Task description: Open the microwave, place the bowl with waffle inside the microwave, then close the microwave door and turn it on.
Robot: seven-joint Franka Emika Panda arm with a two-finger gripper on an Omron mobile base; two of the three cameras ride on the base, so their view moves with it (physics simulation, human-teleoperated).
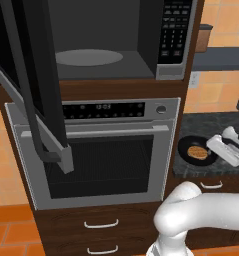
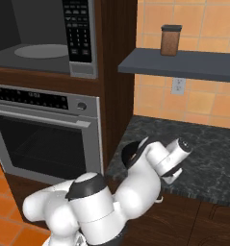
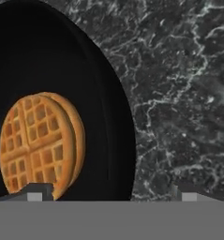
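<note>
Microwave door (image 1: 31, 85) swung wide; cavity mouth clear; countertop (image 3: 179, 93) beside bowl bare.

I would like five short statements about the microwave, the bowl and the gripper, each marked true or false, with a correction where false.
1. The microwave door is swung open. True.
2. The bowl with waffle sits inside the microwave. False: it rests on the dark counter beside the oven.
3. The gripper is open, close above the bowl. True.
4. The gripper holds the waffle. False: its fingers grip nothing.
5. A brown jar stands on the shelf. True.
</note>
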